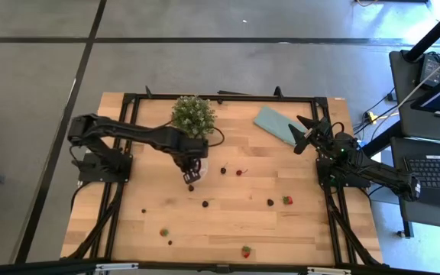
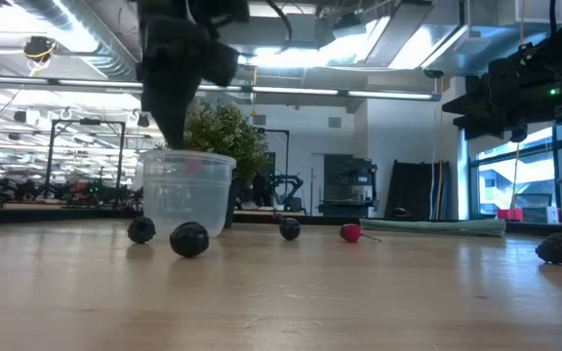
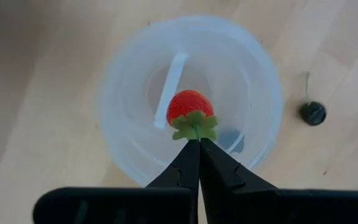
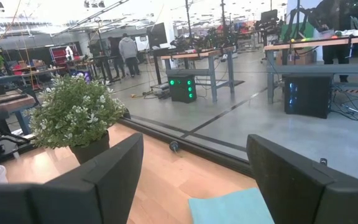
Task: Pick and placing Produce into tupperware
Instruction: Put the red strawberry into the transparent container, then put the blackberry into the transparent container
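A red strawberry [image 3: 190, 107] hangs over the open mouth of the tupperware [image 3: 191, 99], its green top pinched between the closed fingers of the left gripper [image 3: 199, 144] and its red body pointing away from them. The cup stands just in front of the potted plant [image 1: 193, 113] at mid-table, with bare wood and scattered berries [image 1: 270, 202] around it; the low view shows a dark berry [image 2: 189, 239] right at its base. The right gripper [image 1: 305, 131] waits spread open near the table's far right edge, above the teal cloth [image 1: 276, 124].
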Tool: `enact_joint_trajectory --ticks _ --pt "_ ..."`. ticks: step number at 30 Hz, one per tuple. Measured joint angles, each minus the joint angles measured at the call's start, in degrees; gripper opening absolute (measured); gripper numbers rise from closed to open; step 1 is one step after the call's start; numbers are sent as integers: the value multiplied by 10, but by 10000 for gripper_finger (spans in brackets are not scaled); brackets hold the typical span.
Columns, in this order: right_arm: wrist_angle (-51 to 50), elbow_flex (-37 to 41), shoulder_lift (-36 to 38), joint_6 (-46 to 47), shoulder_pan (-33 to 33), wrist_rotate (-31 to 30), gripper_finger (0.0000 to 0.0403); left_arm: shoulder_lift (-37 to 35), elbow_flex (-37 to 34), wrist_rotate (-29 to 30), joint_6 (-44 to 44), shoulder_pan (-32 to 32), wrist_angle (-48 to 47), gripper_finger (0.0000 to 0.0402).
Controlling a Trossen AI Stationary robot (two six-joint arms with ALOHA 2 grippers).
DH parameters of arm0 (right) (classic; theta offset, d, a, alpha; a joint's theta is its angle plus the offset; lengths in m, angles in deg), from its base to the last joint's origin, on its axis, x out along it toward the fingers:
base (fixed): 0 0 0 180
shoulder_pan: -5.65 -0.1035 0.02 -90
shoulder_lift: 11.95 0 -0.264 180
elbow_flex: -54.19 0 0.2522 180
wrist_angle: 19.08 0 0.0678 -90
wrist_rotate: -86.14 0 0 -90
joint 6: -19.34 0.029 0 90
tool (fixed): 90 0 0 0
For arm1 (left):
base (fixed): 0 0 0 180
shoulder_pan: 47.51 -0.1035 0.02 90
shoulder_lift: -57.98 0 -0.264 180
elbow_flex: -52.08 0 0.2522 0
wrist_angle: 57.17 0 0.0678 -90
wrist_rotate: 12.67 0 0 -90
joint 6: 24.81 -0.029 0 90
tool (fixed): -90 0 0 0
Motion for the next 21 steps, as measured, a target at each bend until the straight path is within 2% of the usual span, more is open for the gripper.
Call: enact_joint_trajectory --ticks 4,10,21 --pt "0 0 0 0 0 0 288 33 15 0 -14 3 -13 0" --pt "0 0 0 0 0 0 288 43 24 -4 -16 4 -11 3" --pt "0 0 0 0 0 0 288 43 24 0 -15 -6 -10 43"
